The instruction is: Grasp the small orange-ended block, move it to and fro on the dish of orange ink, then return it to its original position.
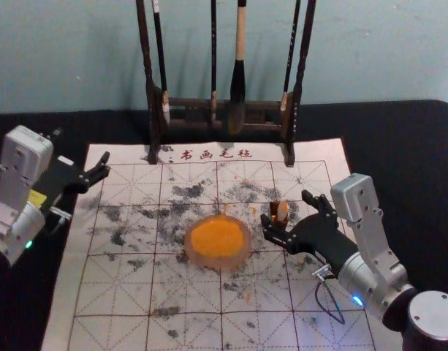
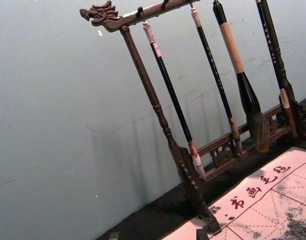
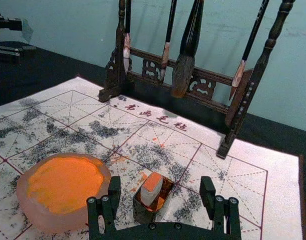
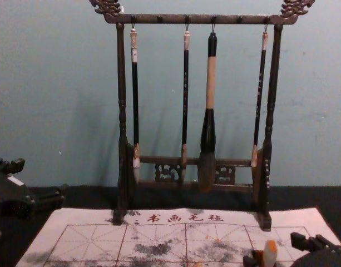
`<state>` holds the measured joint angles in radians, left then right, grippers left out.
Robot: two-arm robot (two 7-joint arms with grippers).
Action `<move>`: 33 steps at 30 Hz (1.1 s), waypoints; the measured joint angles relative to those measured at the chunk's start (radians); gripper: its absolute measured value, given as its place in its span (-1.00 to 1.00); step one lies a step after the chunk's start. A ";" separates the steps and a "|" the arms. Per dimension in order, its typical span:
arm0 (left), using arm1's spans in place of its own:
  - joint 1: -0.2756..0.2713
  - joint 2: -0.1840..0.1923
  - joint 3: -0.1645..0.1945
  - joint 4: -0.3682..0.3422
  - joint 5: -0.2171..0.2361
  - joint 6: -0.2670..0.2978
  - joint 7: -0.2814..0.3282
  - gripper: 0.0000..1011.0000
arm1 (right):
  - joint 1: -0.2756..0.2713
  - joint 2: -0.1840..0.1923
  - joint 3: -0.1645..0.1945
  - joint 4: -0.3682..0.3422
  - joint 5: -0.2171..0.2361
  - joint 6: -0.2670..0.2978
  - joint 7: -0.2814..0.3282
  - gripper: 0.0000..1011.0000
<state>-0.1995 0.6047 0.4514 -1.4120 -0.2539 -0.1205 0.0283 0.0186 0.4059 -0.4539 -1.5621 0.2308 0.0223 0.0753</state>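
OK so the right arm was the busy one here: it came in from the robot's right side, forearm slanting forward and inward over the mat (image 1: pixel 66 322), with the right gripper (image 1: pixel 285 207) held low at the little box (image 3: pixel 141 214). Its fingers were spread wide, one on each side of the box, and in the wrist view you could see mat between them and the box, so nothing was clamped. The block (image 3: pixel 151 186) was sitting inside that box with its orange end up, poking out over the rim. The dish (image 3: pixel 48 222) of orange ink was on the mat near the box, over on the robot's left of it, well clear of touching. As for the left arm, it was parked at the robot's left, forearm angled forward and a bit inward over the dark table (image 1: pixel 406 131), with the left gripper (image 1: pixel 81 145) near the mat's far left corner, fingers apart with nothing between them. Behind it all stood the wooden rack (image 1: pixel 152 102) with four brushes hanging from it, including one really chunky brush (image 1: pixel 238 80)
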 joint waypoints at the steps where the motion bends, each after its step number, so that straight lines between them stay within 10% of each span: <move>1: 0.000 0.000 0.000 0.000 0.000 0.000 0.000 0.98 | 0.000 -0.001 0.001 0.001 -0.001 0.000 0.000 0.98; 33: 0.000 0.000 0.000 0.000 0.000 0.000 0.000 0.98 | -0.008 -0.044 0.033 0.007 -0.031 0.006 -0.003 0.81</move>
<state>-0.1995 0.6047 0.4514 -1.4119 -0.2539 -0.1205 0.0283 0.0104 0.3621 -0.4210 -1.5549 0.1999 0.0284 0.0727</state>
